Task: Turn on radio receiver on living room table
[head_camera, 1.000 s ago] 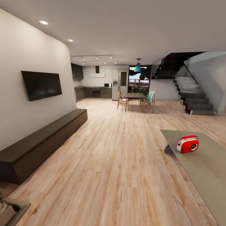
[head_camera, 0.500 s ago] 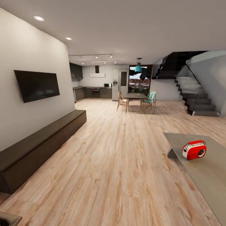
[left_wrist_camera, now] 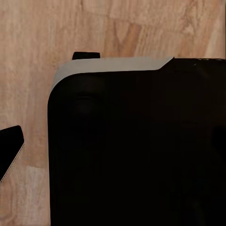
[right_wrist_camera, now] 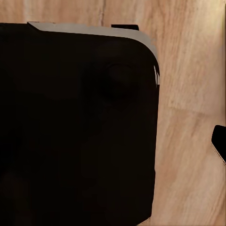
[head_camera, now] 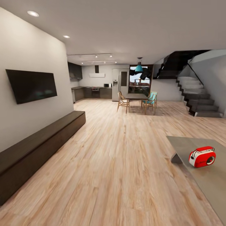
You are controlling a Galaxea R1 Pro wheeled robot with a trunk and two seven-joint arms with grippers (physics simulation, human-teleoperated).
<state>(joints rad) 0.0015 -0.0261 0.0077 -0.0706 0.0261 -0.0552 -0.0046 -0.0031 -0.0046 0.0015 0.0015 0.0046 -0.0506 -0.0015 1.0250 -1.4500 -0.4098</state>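
**Q:** What do the two wrist cameras record, and how do the jaws stand?

**A:** Each looks down past a large black rounded body with a pale grey edge (left_wrist_camera: 113,63) onto wood-plank flooring (left_wrist_camera: 42,37). A small dark tip (left_wrist_camera: 10,143) enters the left wrist view and another (right_wrist_camera: 219,141) the right, but whether either gripper's fingers are apart or together cannot be told.

**Q:** Where is the task's object?

**A:** The radio receiver (head_camera: 202,156) stands upright at the near right of the head view, on the low table (head_camera: 188,142), close to that table's left edge and far corner. The robot is well apart from it.

**Q:** How is it likely to handle?

**A:** Judged from its look: a small, rigid, light box with a glossy red shell, rounded corners and a pale band, probably smooth and apt to slide on the reflective grey top if pushed sideways. A press downward onto a control, or a steadying hold across its two broad faces, seems safest. Its switch is too small to make out.

**Q:** And the surroundings?

**A:** A long dark matte bench (head_camera: 40,144) runs along the left wall beneath a black wall screen (head_camera: 31,85); a dining set (head_camera: 136,101), kitchen and stairs (head_camera: 197,97) lie far.
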